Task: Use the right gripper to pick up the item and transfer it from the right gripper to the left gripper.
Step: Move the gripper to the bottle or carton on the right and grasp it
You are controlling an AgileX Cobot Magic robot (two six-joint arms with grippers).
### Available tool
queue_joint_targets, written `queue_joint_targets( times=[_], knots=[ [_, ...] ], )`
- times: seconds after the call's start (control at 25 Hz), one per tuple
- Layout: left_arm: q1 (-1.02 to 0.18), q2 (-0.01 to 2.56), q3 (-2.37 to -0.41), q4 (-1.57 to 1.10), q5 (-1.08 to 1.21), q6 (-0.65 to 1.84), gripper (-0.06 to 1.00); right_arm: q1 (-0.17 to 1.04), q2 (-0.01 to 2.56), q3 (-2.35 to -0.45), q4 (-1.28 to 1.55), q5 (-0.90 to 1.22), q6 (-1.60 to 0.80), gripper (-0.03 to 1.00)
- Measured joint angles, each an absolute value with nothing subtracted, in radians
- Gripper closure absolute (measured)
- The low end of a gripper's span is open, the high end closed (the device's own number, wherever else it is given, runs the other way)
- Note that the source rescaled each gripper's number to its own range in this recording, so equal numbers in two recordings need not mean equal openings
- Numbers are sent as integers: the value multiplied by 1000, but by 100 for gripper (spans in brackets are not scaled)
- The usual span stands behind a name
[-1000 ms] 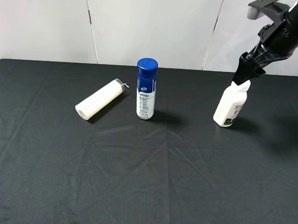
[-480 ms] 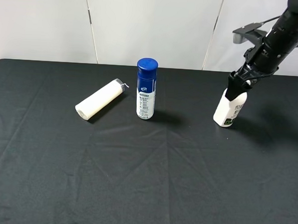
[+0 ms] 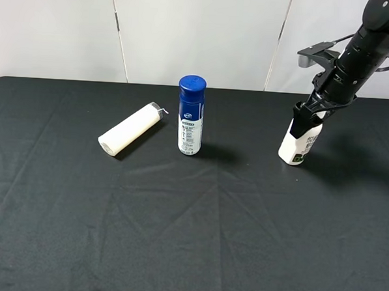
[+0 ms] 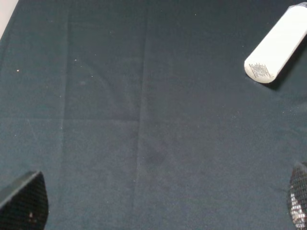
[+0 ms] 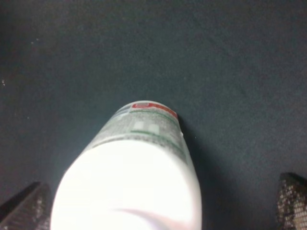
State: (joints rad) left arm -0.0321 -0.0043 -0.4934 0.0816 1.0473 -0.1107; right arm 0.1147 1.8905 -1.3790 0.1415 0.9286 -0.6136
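Right, the bottle [image 3: 299,146] stands on the black cloth [image 3: 190,236] at about 2 o'clock from the cloth's middle in the high view, leaning a touch toward 1 o'clock. Its cap is hidden under my right gripper [image 3: 305,119], which sits over the top with a finger on either side of the neck. In the right wrist view the bottle [image 5: 129,187] fills only part of the space between the two tips, label in sight of the camera. The jaws are spread wide. One fingertip [image 5: 292,201] has bare cloth between it and the bottle. The other [image 5: 26,208] sits right beside the bottle's edge, and I cannot tell whether it touches. The bottle's base is on the cloth.

At 9 o'clock from the bottle, well apart, a blue-capped bottle [image 3: 191,116] stands upright. At 9 o'clock from that one a cream tube [image 3: 131,129] lies on its side, running from 2 to 8 o'clock.

My left gripper [image 4: 158,208] is out of the high view. Its own camera shows both tips far apart at the frame's corners, nothing between them but cloth, with the tube's [image 4: 278,45] end some way ahead.
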Motion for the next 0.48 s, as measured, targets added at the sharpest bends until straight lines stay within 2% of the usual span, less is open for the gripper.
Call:
queue_joint_targets(
  times=[0.48],
  knots=[
    [-32, -4, -493, 82, 1047, -111, -5, 115, 1903, -1381, 142, 915, -606, -3]
  ],
)
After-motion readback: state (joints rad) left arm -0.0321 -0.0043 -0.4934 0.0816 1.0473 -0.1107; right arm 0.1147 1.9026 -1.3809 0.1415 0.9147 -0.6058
